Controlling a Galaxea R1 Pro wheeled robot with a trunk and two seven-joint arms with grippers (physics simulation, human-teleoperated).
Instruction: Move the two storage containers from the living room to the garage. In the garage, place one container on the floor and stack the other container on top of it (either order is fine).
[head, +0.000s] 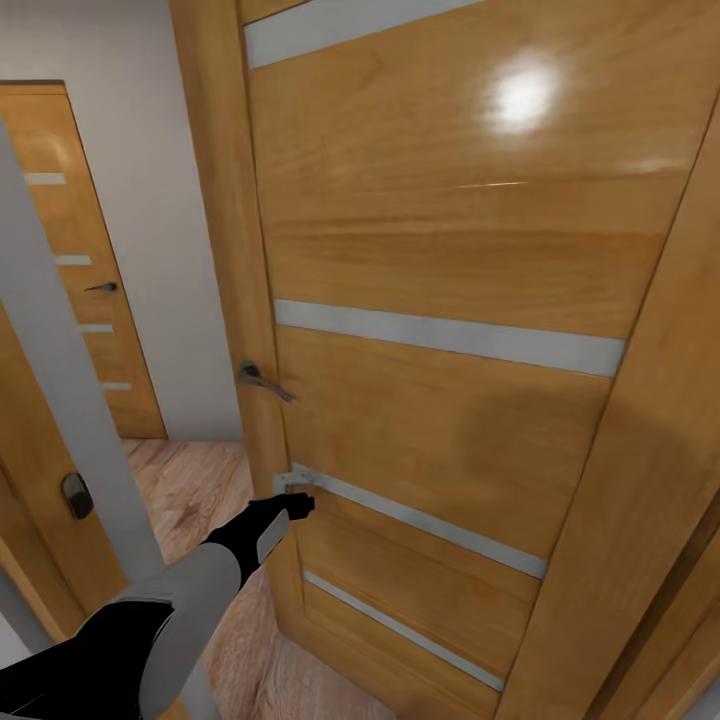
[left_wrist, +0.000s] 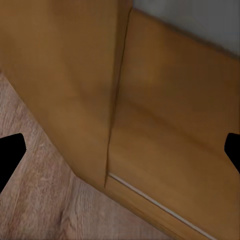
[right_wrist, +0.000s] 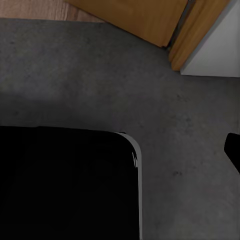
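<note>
With its fingers spread wide, the left gripper (head: 300, 503) reaches toward the free edge of a tall wooden door (head: 440, 300), just below the lever handle (head: 262, 380); wood-plank floor (head: 190, 490) lies open alongside. Right gripper's grip: unclear, above the dark concrete floor (right_wrist: 100, 80).

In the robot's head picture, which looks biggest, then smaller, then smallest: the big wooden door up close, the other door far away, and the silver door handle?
1. Near wooden door, biggest.
2. Far door, though distance shrinks it; both doors may match in real size.
3. Silver handle, smallest.
</note>
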